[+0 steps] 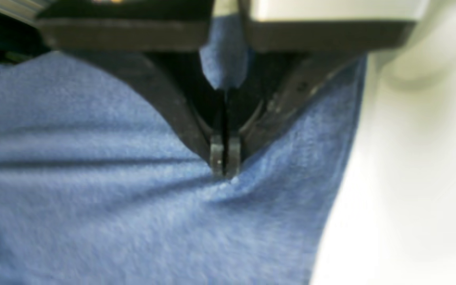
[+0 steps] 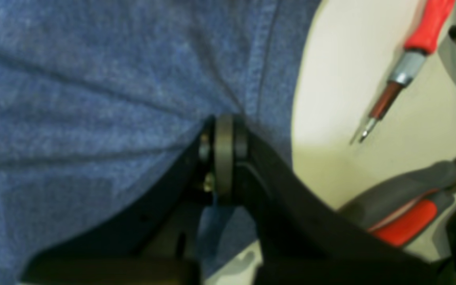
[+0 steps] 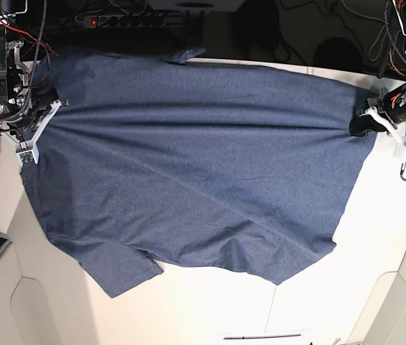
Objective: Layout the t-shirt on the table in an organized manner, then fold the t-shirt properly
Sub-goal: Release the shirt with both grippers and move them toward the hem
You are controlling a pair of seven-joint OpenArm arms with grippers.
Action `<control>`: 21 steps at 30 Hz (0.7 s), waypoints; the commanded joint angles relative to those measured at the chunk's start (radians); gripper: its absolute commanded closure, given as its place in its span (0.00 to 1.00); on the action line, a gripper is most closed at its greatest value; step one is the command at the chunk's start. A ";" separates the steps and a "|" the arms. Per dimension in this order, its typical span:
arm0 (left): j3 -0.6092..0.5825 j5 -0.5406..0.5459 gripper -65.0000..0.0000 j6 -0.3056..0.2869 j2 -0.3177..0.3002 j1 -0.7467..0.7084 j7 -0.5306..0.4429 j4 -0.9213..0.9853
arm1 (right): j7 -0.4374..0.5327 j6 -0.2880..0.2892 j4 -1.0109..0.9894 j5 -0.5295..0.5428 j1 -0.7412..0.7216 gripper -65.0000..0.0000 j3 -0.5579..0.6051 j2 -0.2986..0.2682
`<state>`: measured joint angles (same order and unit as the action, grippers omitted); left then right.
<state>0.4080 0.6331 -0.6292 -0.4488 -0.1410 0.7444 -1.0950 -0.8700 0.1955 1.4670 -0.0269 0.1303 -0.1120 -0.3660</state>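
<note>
The t-shirt is soft knit cloth, heathered blue, matt and slightly fuzzy, with a stitched hem seam in the upper middle of the right wrist view. The table looks smooth, off-white, faintly satin. The left gripper and right gripper look like matt black plastic, the right with small metal screw heads. At the upper right of the right wrist view, a screwdriver has a glossy red plastic handle and metal shaft; below it, pliers carry grey and red grips.
</note>
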 commanded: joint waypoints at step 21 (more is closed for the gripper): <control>0.265 0.606 1.00 -0.069 -0.014 -0.014 0.296 -0.164 | -0.042 -0.036 0.245 -0.013 0.009 1.00 -0.006 -0.015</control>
<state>0.6678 1.2236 -0.6891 -0.4465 -0.1524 1.0431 -1.2469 -0.9215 0.1665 1.6978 -0.0353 0.1444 -0.1120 -0.3660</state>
